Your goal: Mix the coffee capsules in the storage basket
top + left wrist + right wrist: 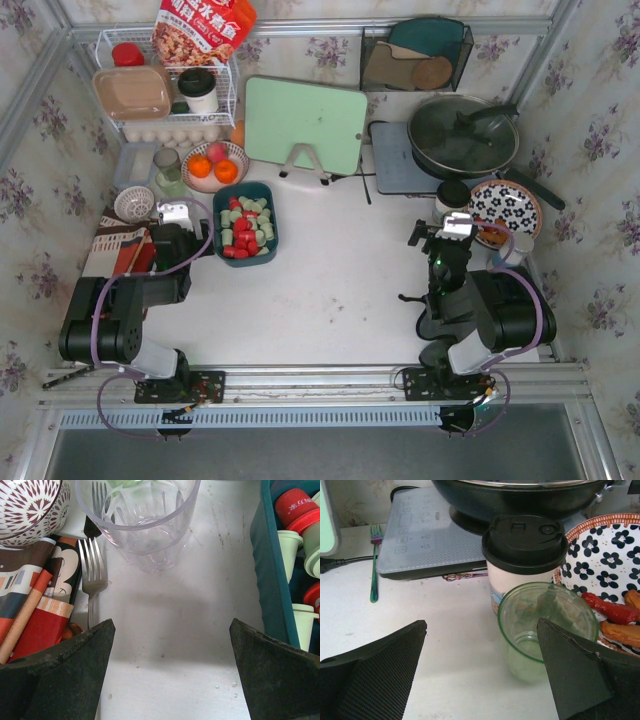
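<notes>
My left pincer (170,626) hangs released and empty. Swinging right, I might clip the clear glass (145,525) ahead or tip the storage basket (270,570) just right of it, spilling coffee capsules (295,507) whose white lettering is unreadable. My right pincer (481,625), also released, idles well apart.

The left gripper (170,625) hangs low with its jaws spread wide, both dark fingers level with each other, the forearm folded back behind it. The right gripper (481,625) sits likewise, jaws wide apart, its elbow bent behind the wrist
</notes>
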